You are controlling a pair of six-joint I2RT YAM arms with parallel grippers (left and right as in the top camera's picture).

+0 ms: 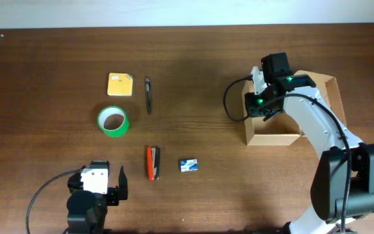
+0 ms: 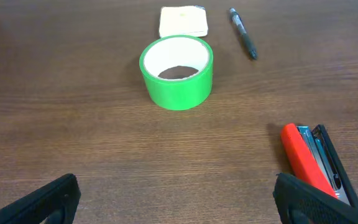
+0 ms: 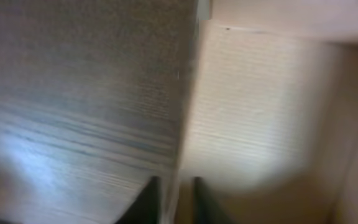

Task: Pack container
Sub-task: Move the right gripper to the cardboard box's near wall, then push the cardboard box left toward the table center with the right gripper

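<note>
The container [image 1: 274, 139] is a tan cardboard box, open, at the right of the table. My right gripper [image 1: 260, 108] is at its left wall. In the blurred right wrist view the two fingers [image 3: 176, 190] straddle the wall's edge, close together, with the box's inside [image 3: 260, 124] to the right. My left gripper [image 1: 100, 183] is open and empty near the table's front edge. In the left wrist view its fingers [image 2: 176, 202] are spread wide over bare wood.
A yellow sticky-note pad [image 1: 120, 84], a pen [image 1: 148, 95], a green tape roll [image 1: 112, 121], a red-and-black stapler [image 1: 152, 162] and a tiny blue-and-white box [image 1: 188, 165] lie left of centre. The tape [image 2: 176, 72] and stapler [image 2: 312, 165] show ahead of the left gripper.
</note>
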